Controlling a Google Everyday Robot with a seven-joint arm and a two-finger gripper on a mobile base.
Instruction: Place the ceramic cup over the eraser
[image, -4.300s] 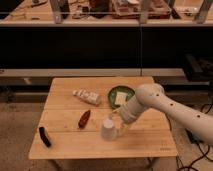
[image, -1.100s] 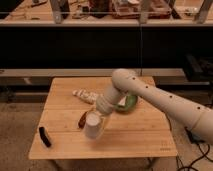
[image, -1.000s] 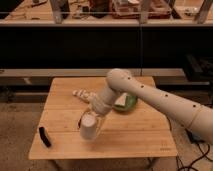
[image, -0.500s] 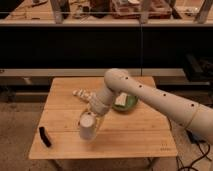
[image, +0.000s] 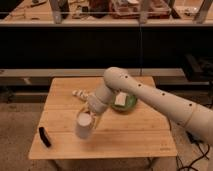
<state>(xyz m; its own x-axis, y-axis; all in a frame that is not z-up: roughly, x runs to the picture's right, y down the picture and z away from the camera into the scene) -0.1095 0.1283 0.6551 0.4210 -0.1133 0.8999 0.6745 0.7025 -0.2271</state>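
Observation:
The white ceramic cup (image: 84, 126) hangs tilted above the middle of the wooden table (image: 130, 137), its base facing up and toward the camera. My gripper (image: 91, 113) is shut on the cup's far side, at the end of the white arm reaching in from the right. The black eraser (image: 45, 136) lies flat near the table's front left corner, to the left of the cup and apart from it.
A green plate (image: 131, 104) holding a pale block sits behind the arm at centre right. A white tube-like bottle (image: 80, 93) lies at the back left, partly hidden by the arm. Dark shelving stands behind the table.
The cup has moved up off the table and further left, still held in the gripper. The eraser has stayed where it was.

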